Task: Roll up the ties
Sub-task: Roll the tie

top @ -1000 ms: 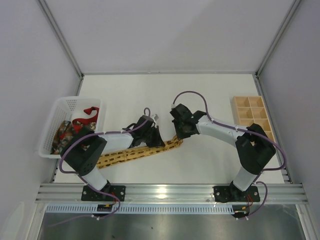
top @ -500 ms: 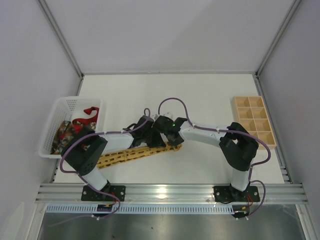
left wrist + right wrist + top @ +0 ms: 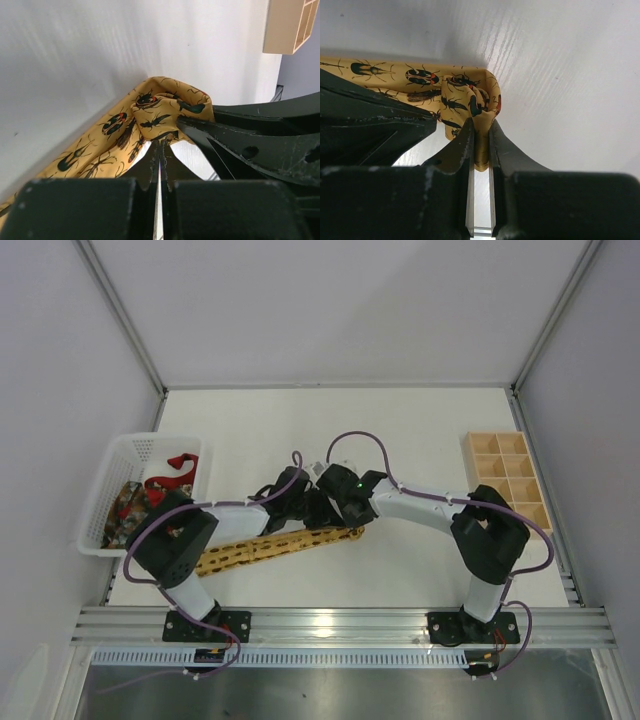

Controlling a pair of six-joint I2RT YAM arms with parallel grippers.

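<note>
Right tool: mine, jaws narrow, pinched on the bunched end of the yellow tie. Left tool, just beside: shut at the same fold; I cannot tell whether it holds cloth. Beyond: rest of tie flat along the bench. Risk, my estimate: thin fold slips out, or the two tools collide, and the roll loosens.

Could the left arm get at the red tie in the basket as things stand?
Probably yes. The red tie lies uncovered in the basket on the left arm's side, nothing above it. But the left gripper is shut at the yellow tie and must open first.
</note>
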